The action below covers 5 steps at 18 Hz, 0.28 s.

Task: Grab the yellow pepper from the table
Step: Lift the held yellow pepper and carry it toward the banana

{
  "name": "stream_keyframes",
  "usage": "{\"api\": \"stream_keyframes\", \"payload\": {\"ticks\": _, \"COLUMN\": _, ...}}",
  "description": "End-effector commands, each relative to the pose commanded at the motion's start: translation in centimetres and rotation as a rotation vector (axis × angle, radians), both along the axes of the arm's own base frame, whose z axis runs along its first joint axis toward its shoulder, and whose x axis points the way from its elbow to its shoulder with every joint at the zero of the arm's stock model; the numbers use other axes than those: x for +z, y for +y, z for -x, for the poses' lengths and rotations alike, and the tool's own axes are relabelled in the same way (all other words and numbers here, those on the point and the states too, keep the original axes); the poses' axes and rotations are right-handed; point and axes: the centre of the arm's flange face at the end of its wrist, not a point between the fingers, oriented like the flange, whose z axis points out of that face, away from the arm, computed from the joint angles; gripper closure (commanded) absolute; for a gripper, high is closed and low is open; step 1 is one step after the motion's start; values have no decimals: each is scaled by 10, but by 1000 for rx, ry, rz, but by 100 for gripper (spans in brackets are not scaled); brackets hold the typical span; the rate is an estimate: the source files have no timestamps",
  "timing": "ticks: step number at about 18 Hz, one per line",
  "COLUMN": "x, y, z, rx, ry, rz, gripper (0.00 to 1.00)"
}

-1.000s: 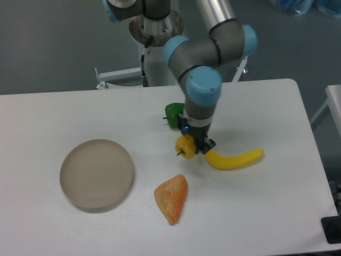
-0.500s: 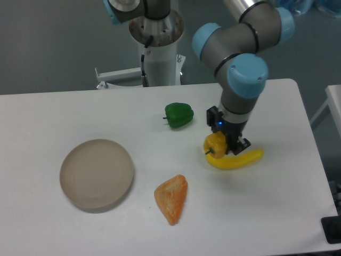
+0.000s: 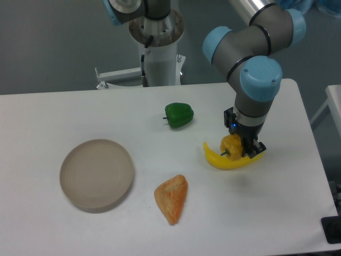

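Note:
The yellow pepper hangs well above the white table, its short dark stem pointing left. My gripper is shut on it from above, at the right-centre of the table. The pepper sits in front of the middle of a yellow banana, hiding part of it. The fingers are mostly hidden behind the pepper and the wrist.
A green pepper lies left of the gripper, toward the back. An orange wedge lies near the front centre. A round beige plate sits at the left. The arm's base column stands behind the table.
The gripper has carried the yellow pepper to the right, from beside the green pepper to over the banana.

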Motion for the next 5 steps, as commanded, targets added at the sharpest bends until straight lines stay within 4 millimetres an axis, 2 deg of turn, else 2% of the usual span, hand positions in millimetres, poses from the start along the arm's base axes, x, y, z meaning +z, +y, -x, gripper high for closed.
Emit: {"api": "stream_keyframes", "payload": {"ticks": 5, "x": -1, "y": 0, "z": -1, "rx": 1, "ry": -4, "rz": -2, "gripper": 81}}
